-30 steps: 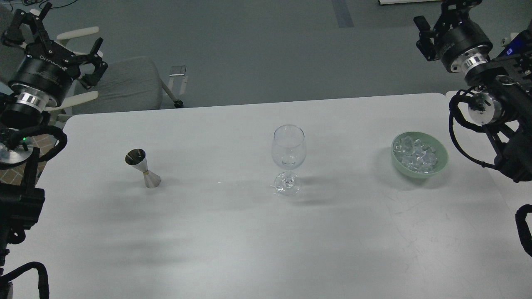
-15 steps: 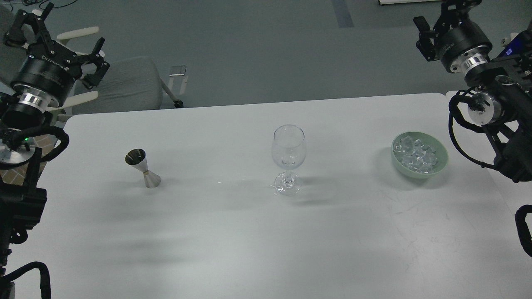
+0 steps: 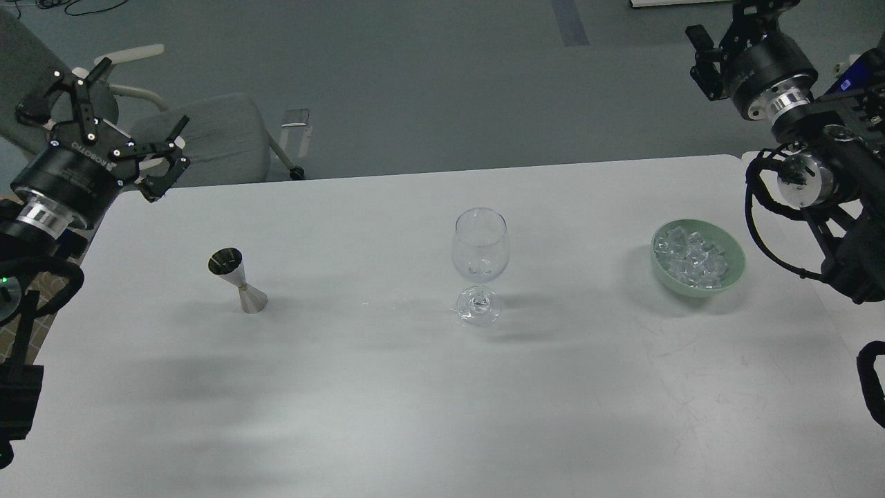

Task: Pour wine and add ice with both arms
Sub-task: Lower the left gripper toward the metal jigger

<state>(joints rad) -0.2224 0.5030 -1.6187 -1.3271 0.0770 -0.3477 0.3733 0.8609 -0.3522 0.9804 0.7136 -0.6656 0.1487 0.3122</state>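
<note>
A clear, empty-looking wine glass (image 3: 480, 266) stands upright at the middle of the white table (image 3: 415, 401). A small steel jigger (image 3: 238, 278) stands to its left. A pale green bowl (image 3: 737, 267) at the right holds several clear ice chunks (image 3: 691, 256). My left gripper (image 3: 144, 93) is open and empty, in the air over the table's far left corner, above and left of the jigger. My right gripper (image 3: 729, 17) is high at the top right, beyond the bowl, with fingers spread and partly cut off by the frame edge.
A grey office chair (image 3: 207, 138) stands behind the table's far left edge. Grey floor lies beyond the table. The thick links of my right arm (image 3: 830, 173) hang over the table's right edge, beside the bowl.
My left gripper has dropped and moved right, toward the table's far left corner and the jigger. The right arm has barely moved. Glass, jigger and bowl are still.
</note>
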